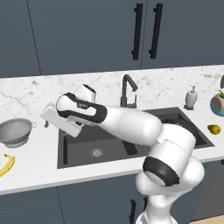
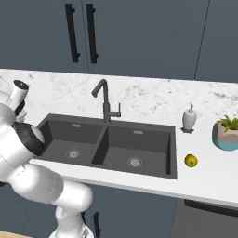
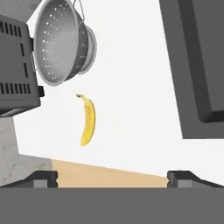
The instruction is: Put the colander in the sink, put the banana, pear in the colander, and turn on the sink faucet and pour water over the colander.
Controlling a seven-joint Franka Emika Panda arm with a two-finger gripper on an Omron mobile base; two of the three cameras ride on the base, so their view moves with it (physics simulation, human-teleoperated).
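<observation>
The silver colander (image 1: 16, 131) stands on the white counter left of the sink (image 1: 78, 151), and the banana (image 1: 5, 165) lies in front of it near the counter's edge. My gripper (image 1: 61, 123) hangs open and empty over the sink's left rim, a short way right of the colander. In the hand view the colander (image 3: 61, 43) and banana (image 3: 87, 121) lie ahead of the gripper (image 3: 113, 179), with the sink's edge (image 3: 201, 65) at the right. The pear (image 1: 214, 129) (image 2: 190, 161) rests on the counter right of the sink. The faucet (image 1: 128, 89) (image 2: 106, 100) rises behind the two basins.
A white soap dispenser (image 1: 191, 97) and a potted plant (image 1: 218, 104) stand at the back right. A dark slotted appliance (image 3: 15, 70) sits beside the colander. Dark cabinets with black handles (image 1: 137, 30) hang above. The counter's front edge runs close to the banana.
</observation>
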